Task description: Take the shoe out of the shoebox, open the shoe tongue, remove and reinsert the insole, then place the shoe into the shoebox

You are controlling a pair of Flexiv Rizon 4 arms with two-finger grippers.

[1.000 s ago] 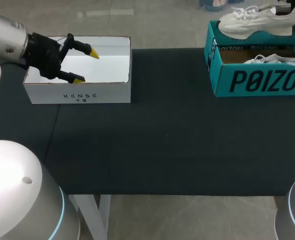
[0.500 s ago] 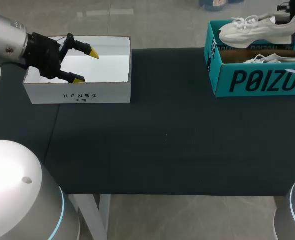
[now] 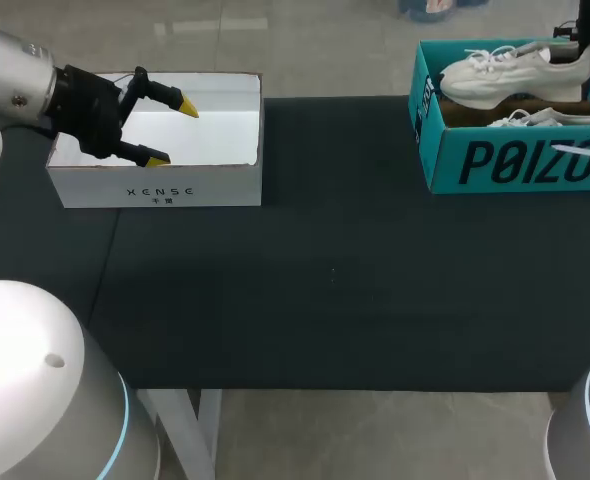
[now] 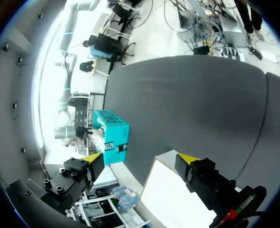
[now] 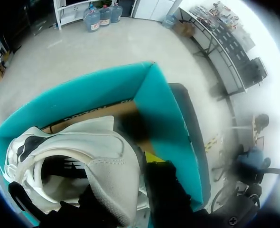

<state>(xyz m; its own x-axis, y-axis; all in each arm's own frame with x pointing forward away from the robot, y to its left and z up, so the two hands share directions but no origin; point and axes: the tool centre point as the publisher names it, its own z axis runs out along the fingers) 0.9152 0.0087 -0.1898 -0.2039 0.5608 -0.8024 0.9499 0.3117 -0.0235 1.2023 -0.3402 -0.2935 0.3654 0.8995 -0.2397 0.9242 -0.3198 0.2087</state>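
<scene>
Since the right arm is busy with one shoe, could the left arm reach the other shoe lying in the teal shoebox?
Probably not yet. The left gripper hovers open over the white box, across the table from the teal shoebox, where the held shoe is close behind the lower shoe.

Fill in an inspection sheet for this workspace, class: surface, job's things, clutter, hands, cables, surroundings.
Surface: table covered by a dark mat.
Job's things: teal shoebox, open, at the far right; white shoe held by its heel at the shoebox's opening; second shoe lying inside.
Clutter: white box, open, at the far left.
Hands: left hand open over the white box, holding nothing; right hand shut on the shoe's heel.
Cables: nothing seen on the table.
Surroundings: nothing seen reaching over the table.
</scene>
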